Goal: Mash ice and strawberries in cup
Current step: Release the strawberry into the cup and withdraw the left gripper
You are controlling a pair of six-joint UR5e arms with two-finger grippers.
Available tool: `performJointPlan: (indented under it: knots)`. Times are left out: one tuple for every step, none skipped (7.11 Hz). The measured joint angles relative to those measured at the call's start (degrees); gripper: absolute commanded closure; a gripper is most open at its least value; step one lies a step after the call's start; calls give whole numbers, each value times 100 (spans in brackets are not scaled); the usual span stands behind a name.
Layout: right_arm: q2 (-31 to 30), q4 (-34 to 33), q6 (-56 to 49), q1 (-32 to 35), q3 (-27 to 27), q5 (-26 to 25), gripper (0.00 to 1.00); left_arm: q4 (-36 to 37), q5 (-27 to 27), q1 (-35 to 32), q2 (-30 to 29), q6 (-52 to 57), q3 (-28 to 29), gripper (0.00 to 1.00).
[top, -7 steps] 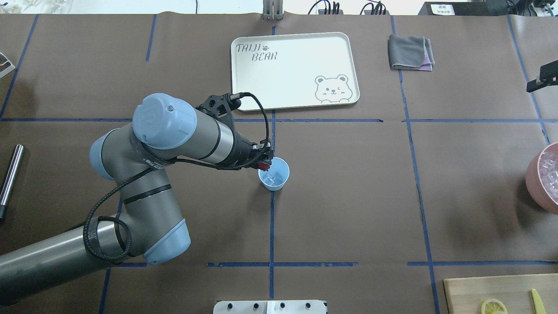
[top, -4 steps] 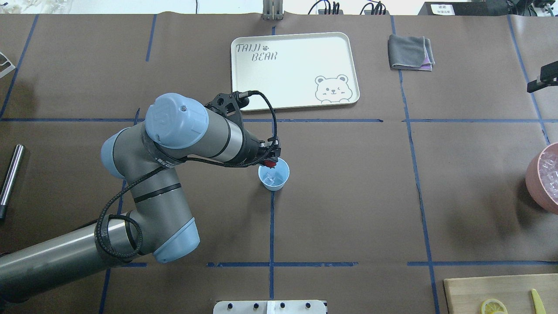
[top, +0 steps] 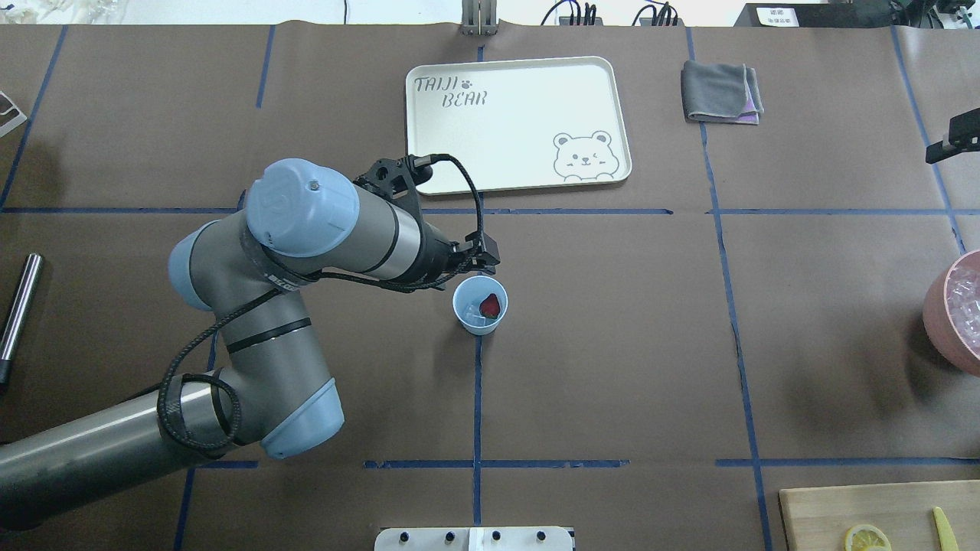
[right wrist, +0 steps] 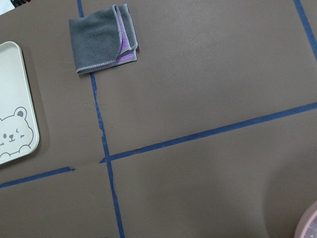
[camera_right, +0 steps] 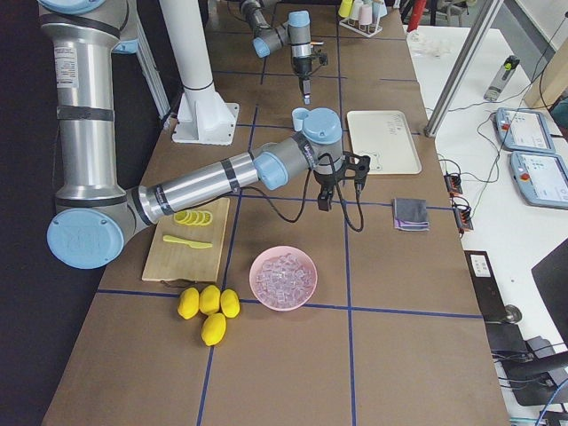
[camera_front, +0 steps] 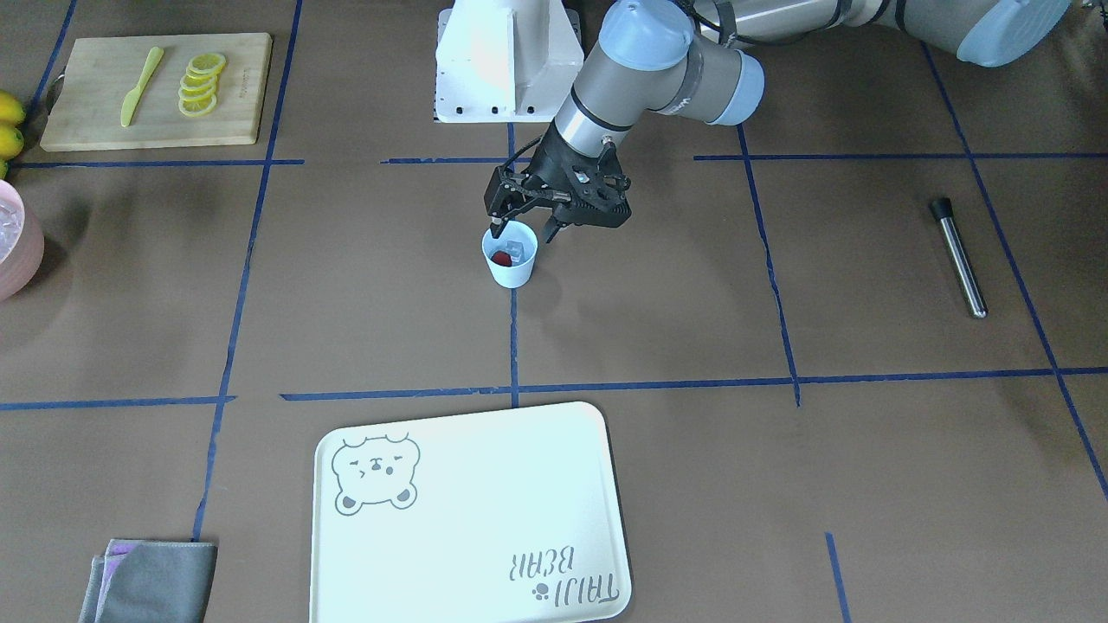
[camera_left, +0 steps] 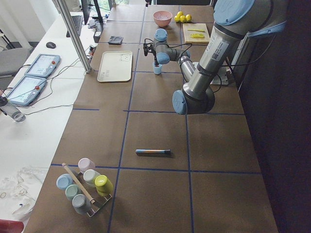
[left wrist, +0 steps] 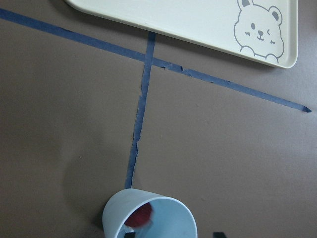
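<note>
1. I see the cup (camera_front: 511,270) upright mid-counter (camera_front: 692,329) on a blue tape line, with the strawberry (top: 491,306) inside beside the ice (camera_front: 518,252).
2. Left end effector (camera_front: 523,232) hangs just above the cup, fingers spread, empty.
3. Tray (top: 521,122) sits beyond.
4. Right end effector (camera_right: 335,193) hovers off by the pink bowl (camera_right: 284,278); I can't tell whether it's spread.

Brown-covered table (top: 612,344) crossed by blue tape lines (top: 574,211)

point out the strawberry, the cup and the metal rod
strawberry (top: 491,306): overhead view, on its red top.
cup (camera_front: 511,273): front-facing view, on its outer wall.
metal rod (camera_front: 959,260): front-facing view, on the middle of its shaft.
</note>
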Motion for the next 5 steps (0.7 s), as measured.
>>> performJointPlan:
  knots:
    - [4, 3, 26, 1, 14, 16, 0, 219, -18, -189, 363, 215, -356, 24]
    - [4, 6, 47, 0, 22, 40, 0, 700, -35, -400, 837, 955, -854, 23]
    - [6, 6, 57, -3, -16, 47, 0, 1328, -43, -605, 1333, 1885, -1347, 23]
    - [25, 5, 62, -5, -83, 38, 0, 1864, -50, -849, 1897, 2731, -1711, 22]
    - [53, 3, 63, -5, -117, 37, 0, 2122, -58, -1180, 2571, 3649, -1914, 22]
